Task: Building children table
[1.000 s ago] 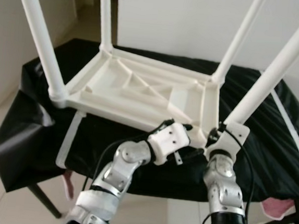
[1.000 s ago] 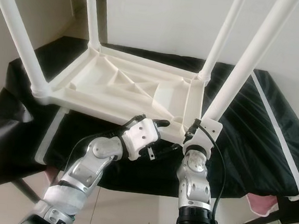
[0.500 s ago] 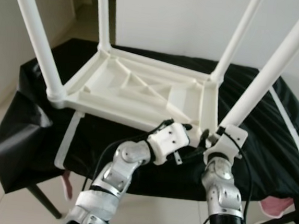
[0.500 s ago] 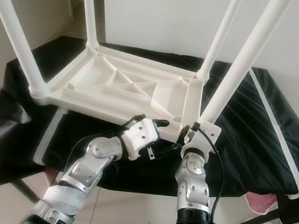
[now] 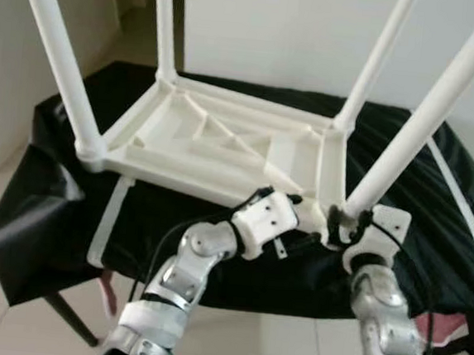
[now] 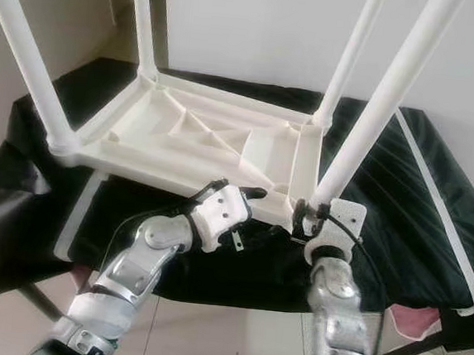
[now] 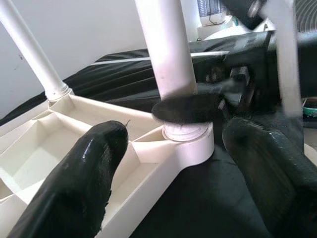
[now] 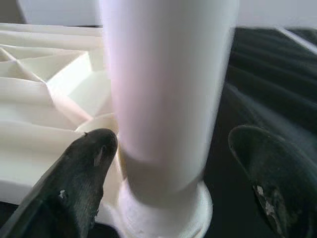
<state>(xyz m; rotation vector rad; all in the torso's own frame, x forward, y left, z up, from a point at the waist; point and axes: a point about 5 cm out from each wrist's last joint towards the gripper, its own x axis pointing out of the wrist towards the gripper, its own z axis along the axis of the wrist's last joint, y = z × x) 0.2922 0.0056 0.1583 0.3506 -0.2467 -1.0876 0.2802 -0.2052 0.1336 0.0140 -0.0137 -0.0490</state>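
Children's table [image 5: 223, 147], white plastic, lies upside down on a black cloth [image 5: 431, 236] that covers a low stand, and its four legs stand up from the corners of the ribbed underside. The leg that matters now is the near right leg [image 5: 405, 151], the thick one closest to the robot, which sits in the corner socket [image 7: 190, 139] of the frame. The right gripper [image 8: 176, 173] is at the foot of this leg: its two black fingers stand apart on either side of the tube, just above the socket, and I see no firm contact, so I judge it released, with the jaws around the leg but not clenched. The left gripper [image 7: 168, 163] is just beside the same corner, on the side of the table's near rim; its fingers are also spread wide and hold nothing. In my judgement the step in hand is the seating or tightening of this last leg. To do it well, the right gripper should close low on the tube, near the socket, where the leg bends least, and turn or press along the leg's own axis, not sideways. The left gripper could rest on the frame beside the socket, so the light table does not slide or tip on the loose cloth. A grip too high would lever the whole table over.
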